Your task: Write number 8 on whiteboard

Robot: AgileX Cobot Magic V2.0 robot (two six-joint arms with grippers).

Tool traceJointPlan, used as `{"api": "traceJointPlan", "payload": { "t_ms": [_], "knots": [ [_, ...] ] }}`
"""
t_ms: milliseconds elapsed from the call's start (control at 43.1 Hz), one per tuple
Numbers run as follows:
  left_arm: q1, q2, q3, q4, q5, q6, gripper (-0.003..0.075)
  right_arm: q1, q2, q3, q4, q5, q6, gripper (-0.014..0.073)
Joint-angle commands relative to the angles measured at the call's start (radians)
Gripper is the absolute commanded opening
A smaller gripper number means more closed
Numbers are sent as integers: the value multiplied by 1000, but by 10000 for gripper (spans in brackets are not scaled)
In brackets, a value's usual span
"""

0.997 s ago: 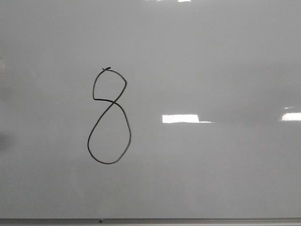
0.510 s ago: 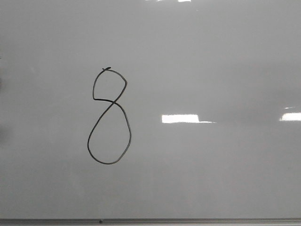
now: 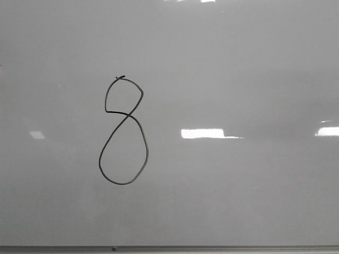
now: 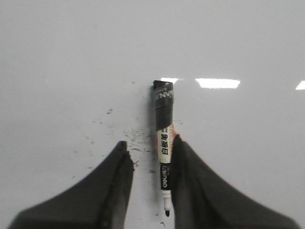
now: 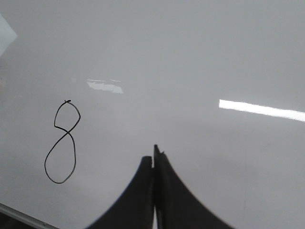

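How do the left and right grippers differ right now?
The left gripper has its dark fingers spread, while the right gripper has its fingers pressed together. A black-and-white marker pen lies against one left finger; the right holds nothing. Both hover over the glossy pale grey whiteboard.

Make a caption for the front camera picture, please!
A finished black number 8 on the glossy whiteboard.

1. The number 8 (image 3: 123, 130) is on the whiteboard (image 3: 238, 63), left of the middle.
2. A marker (image 4: 163, 143) lies on the board, against one jaw of the left gripper (image 4: 150, 160).
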Motion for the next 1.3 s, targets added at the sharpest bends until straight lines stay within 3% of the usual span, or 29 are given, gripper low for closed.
{"api": "traceJointPlan", "payload": {
  "t_ms": [0,46,232,417,1089,1275],
  "knots": [
    [-5,-150,-10,-35,64,-4,31,-6,9,-28,14,-84,-2,-68],
    [-5,-206,-6,-35,114,-4,-20,-6,9,-28,14,-84,-2,-68],
    [-5,-395,-2,-35,255,-4,-19,-6,9,-28,14,-84,-2,-68],
    [-5,-529,-2,-35,275,-4,-19,-6,9,-28,14,-84,-2,-68],
    [-5,-542,2,-35,277,0,-19,-6,9,-28,14,-84,-2,-68],
    [-15,-609,53,-256,286,315,-19,-6,9,-28,14,-84,-2,-68]
  ]
}}
